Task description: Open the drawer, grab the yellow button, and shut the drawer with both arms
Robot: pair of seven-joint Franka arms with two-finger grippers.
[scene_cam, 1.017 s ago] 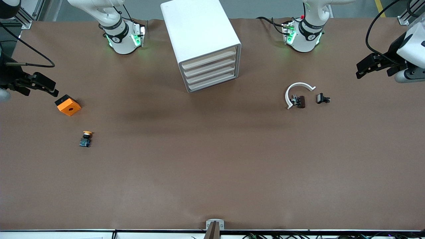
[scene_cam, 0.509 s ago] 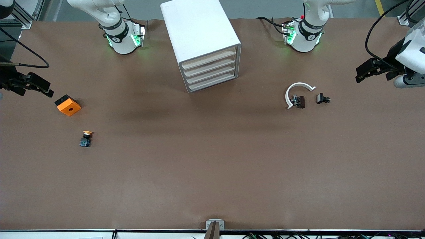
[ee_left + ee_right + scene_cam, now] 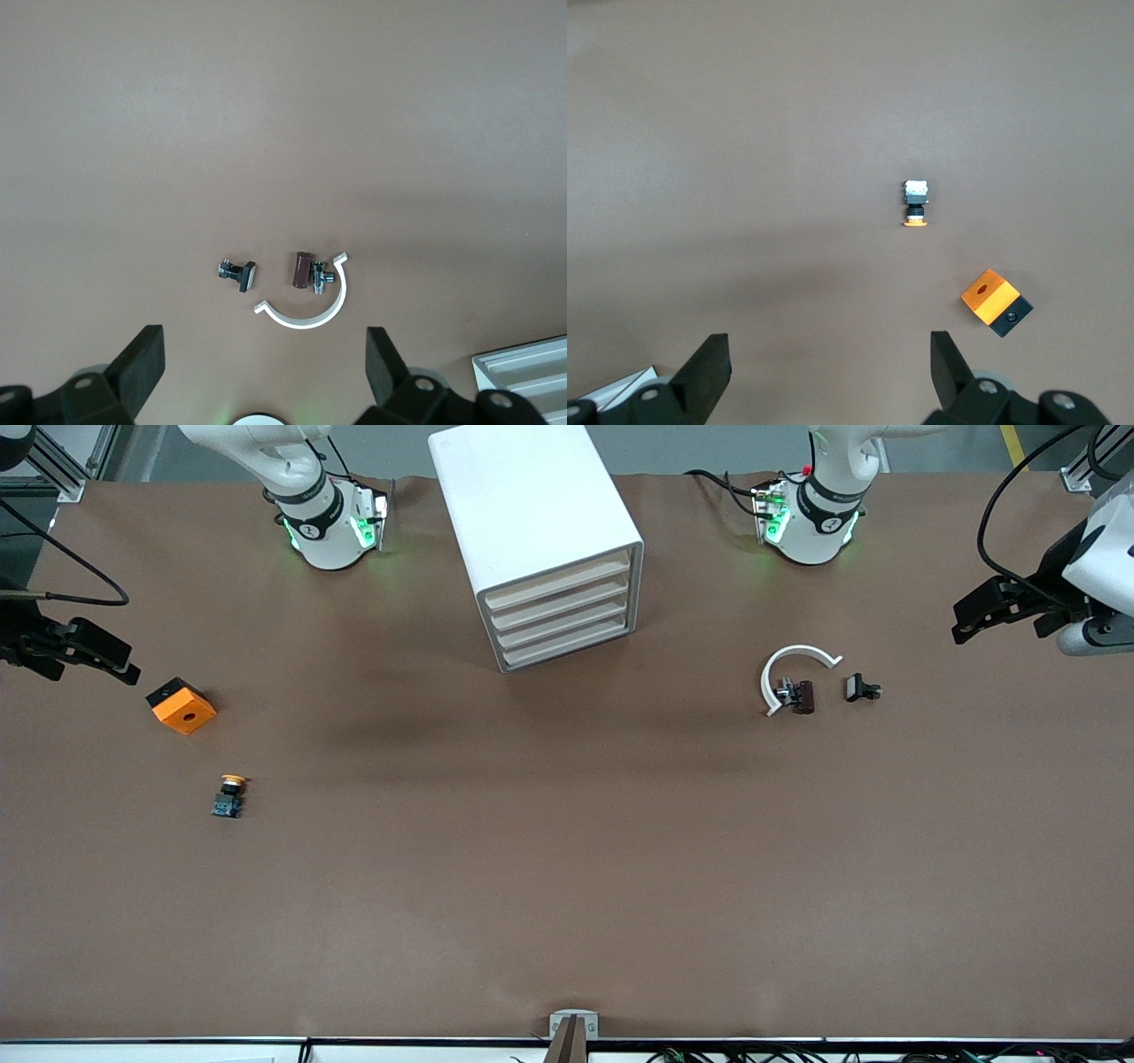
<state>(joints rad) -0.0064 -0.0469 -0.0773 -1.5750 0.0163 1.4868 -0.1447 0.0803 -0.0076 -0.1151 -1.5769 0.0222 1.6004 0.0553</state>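
Front view first: both arms are at rest near the table's short edges. The right gripper [image 3: 124, 673] has slid away from the orange block [image 3: 182, 706] toward the edge at the right arm's end, and the left gripper [image 3: 961, 627] has shifted only slightly near the edge at the left arm's end, staying at about the same height over the last half second. Neither carries anything; in the wrist views each one's fingers [image 3: 142, 363] [image 3: 709, 365] stand spread wide with bare table between them.

What does that mean? By my reading the job looks finished, or nearly so. The top drawer [image 3: 558, 582] sits flush in the white cabinet [image 3: 532, 522] at the middle of the edge where the bases stand, lined up with the three below it. The button [image 3: 230, 795] lies out on the table, toward the right arm's end and nearer the front camera than the block (well apart from the cabinet).

It is tiny, lying on its side: round orange cap, black-and-blue body. Toward the left arm's end lie a white curved piece [image 3: 793, 669] and two small dark clips [image 3: 861, 688], untouched.
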